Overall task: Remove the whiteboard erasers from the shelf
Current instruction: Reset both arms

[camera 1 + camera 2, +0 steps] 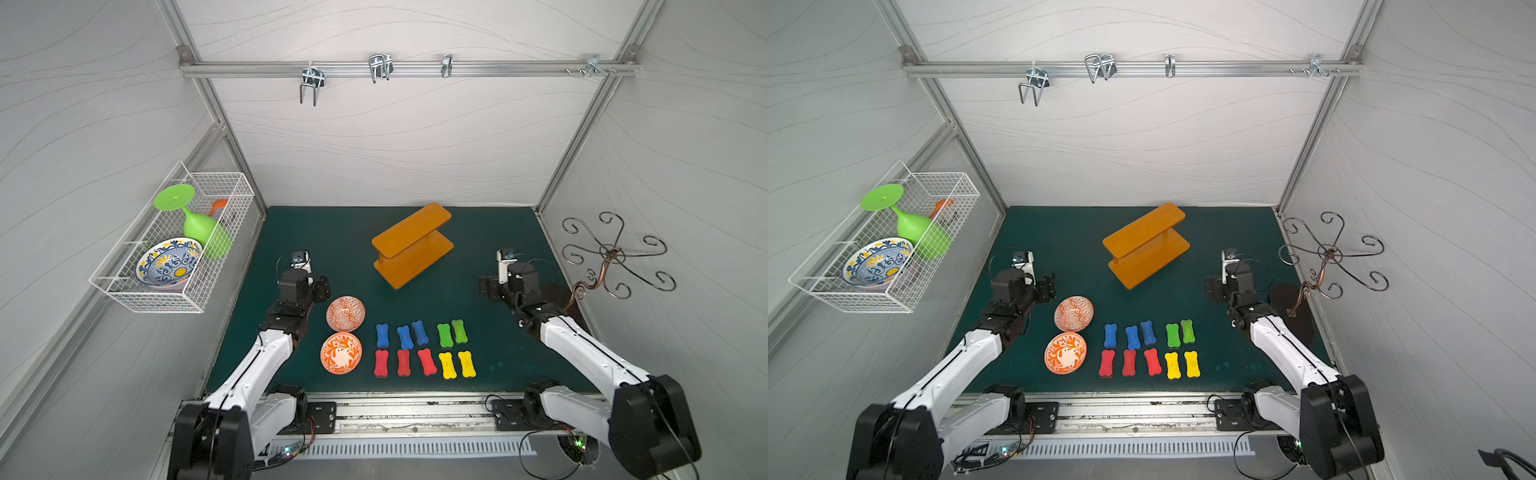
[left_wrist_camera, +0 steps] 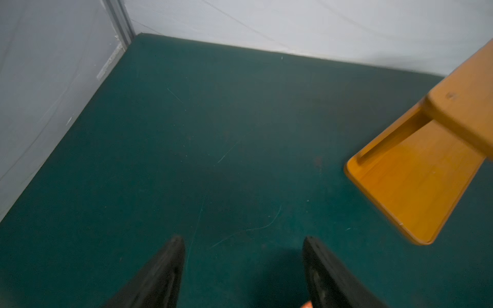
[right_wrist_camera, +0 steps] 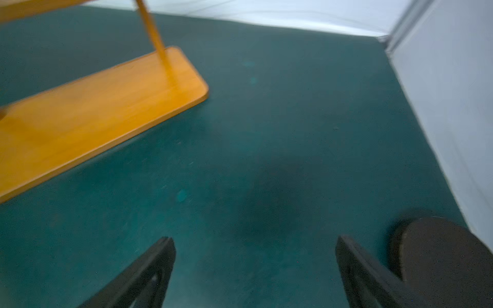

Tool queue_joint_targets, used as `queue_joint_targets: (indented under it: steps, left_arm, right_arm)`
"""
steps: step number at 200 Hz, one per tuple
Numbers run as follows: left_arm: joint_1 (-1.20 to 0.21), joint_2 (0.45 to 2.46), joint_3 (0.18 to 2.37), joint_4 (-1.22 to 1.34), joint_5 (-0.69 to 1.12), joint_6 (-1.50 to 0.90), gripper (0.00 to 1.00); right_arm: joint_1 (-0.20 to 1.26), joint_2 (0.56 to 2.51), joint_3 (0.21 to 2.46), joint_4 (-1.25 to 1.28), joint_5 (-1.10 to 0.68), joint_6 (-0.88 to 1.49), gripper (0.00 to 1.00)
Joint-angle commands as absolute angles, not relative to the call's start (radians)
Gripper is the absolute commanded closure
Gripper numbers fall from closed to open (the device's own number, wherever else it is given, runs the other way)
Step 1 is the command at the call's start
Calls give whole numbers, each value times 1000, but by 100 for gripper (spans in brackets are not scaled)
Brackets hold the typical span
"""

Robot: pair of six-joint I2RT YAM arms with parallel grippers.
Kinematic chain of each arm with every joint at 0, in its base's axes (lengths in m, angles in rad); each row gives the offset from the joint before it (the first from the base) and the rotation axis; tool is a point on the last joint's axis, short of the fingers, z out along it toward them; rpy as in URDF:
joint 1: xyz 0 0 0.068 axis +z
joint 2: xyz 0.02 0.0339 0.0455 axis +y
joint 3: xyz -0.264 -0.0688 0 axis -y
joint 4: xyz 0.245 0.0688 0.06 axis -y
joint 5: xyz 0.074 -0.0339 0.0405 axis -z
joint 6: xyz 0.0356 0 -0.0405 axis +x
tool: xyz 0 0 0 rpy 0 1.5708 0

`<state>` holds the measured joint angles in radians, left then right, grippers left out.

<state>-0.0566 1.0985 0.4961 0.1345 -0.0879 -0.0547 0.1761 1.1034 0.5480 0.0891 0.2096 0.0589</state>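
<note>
While both arms rest low over the green counter (image 1: 332, 241), we see the orange shelf (image 1: 411, 245) standing at about 12 o'clock, set at a slant. All ten erasers lie flat on the counter at 6 o'clock, well apart from the shelf, in two rows. The far row has three blue erasers (image 1: 382, 335) and then two green erasers (image 1: 445, 335). The near row has three red erasers (image 1: 381, 363) and then two yellow erasers (image 1: 447, 365).

The left gripper (image 2: 242, 240) sits at 9 o'clock with its jaws spread and only counter between them. The right gripper (image 3: 254, 240) sits at 3 o'clock, spread wider and likewise holding nothing.

On the wall at 9 o'clock hangs a white wire basket (image 1: 232, 183). It holds a green goblet (image 1: 195, 224) lying tilted with its foot sticking up over the rim. Just beside it, a blue-patterned bowl (image 1: 168, 262) leans on its side. Behind the goblet is an orange handle (image 1: 218, 204) whose body we cannot make out.

Two orange-patterned dishes (image 1: 345, 313) sit one behind the other at 8 o'clock, just beside the red and blue erasers. A curly metal hook stand (image 1: 1329, 253) rises at 3 o'clock beside the right gripper.
</note>
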Motion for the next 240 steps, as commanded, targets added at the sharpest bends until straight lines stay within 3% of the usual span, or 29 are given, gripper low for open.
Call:
queue_joint_targets:
  steps: [1,14,32,57,94,121,154,179,188,231,240]
  left_arm:
    - [28,1204,462,372,12,58,28]
    - [79,1273,451,464,75,3,29]
    - [89,1338,443,560,137,0,28]
    - [90,1433,473,635,145,-14,28]
    - [97,1519,455,756,163,-22,27]
    - [95,1522,471,725,162,-17,24]
    - [87,1527,480,712,149,-13,15]
    - [78,1532,486,704,105,-20,9]
    - [71,1534,487,703,71,-23,6]
    - [64,1533,483,709,49,-26,1]
    - [64,1533,484,708,49,-25,1]
  right_arm:
    - [-22,1097,444,417,-29,122,1]
    - [-62,1147,394,518,-15,130,1]
    - [5,1226,375,612,109,41,1]
    - [55,1306,438,560,223,-25,1]
    - [-3,1337,405,629,172,28,1]
    - [52,1389,419,652,219,-31,1]
    - [46,1417,481,554,166,-36,1]
    - [20,1295,355,682,-57,65,1]
    - [72,1287,329,726,-8,16,1]
    - [127,1584,355,990,7,-68,1]
    - [122,1566,409,824,-2,-66,1]
